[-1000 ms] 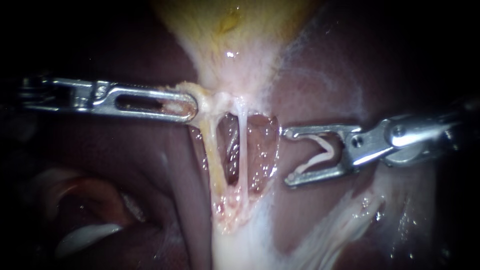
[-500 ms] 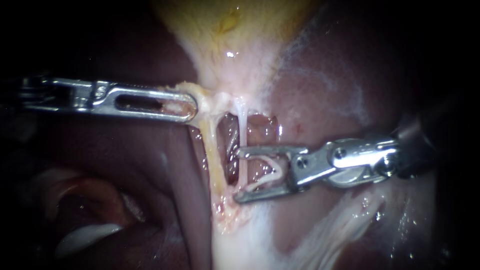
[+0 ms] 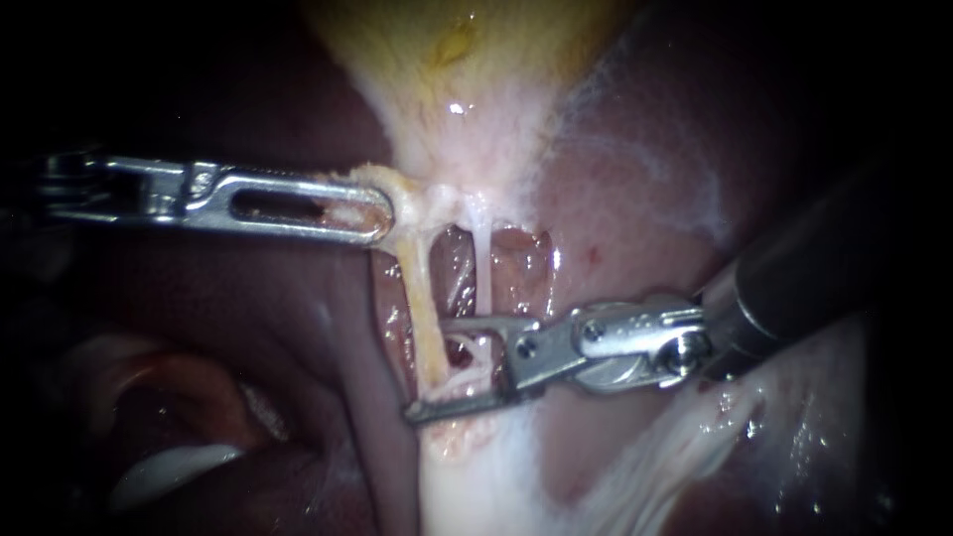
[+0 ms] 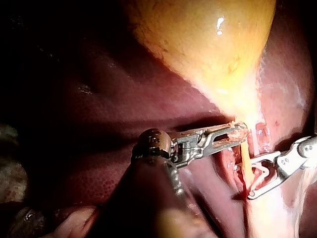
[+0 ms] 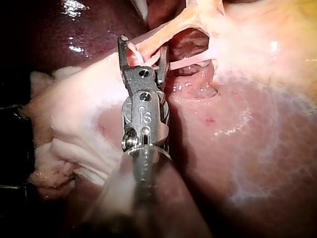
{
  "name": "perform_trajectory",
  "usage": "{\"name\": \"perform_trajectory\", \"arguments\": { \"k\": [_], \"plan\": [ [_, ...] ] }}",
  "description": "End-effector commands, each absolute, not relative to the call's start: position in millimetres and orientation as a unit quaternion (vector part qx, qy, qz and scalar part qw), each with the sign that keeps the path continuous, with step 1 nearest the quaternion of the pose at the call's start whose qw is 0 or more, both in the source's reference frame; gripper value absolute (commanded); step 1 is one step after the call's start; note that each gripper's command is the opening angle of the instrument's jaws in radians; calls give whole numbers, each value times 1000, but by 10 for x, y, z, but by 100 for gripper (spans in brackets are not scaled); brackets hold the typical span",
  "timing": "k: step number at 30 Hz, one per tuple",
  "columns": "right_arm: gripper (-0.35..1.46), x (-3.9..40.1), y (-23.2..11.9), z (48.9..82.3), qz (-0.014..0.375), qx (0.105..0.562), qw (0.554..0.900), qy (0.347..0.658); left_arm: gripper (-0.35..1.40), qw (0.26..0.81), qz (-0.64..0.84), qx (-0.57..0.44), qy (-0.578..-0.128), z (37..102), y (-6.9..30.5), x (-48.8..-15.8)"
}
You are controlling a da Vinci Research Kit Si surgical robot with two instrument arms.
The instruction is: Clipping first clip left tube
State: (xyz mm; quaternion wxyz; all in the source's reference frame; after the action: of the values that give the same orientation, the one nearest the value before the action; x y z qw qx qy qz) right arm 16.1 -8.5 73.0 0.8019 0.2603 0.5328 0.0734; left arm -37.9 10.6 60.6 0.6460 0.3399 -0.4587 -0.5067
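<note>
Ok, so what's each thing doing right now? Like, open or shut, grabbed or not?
left instrument: jaws shut on the tissue below the gallbladder.
right instrument: jaws apart, holding the clip between them.
clip: open, not squeezed shut yet.
left tube: stretched, between the right instrument's jaws, no clip on it.
right tube: stretched, bare, no clip on it.

gallbladder (image 3: 467, 40) yellow, fading cream-white | liver (image 3: 635, 189) dark maroon, white-streaked | left tube (image 3: 425, 318) tan-yellow | clip (image 3: 478, 355) seemingly white | left instrument (image 3: 372, 213), right instrument (image 3: 427, 369) silver
</note>
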Motion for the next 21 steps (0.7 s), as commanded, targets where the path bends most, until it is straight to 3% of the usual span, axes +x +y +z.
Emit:
{"name": "perform_trajectory", "arguments": {
  "k": [1, 21],
  "plan": [
    [50, 163, -86, 728, 73, 264, 801, 533, -35, 646, -507, 340, -459, 606, 106, -379],
    [44, 192, -96, 739, 78, 320, 776, 538, -35, 646, -508, 339, -459, 606, 107, -384]
  ]
}}
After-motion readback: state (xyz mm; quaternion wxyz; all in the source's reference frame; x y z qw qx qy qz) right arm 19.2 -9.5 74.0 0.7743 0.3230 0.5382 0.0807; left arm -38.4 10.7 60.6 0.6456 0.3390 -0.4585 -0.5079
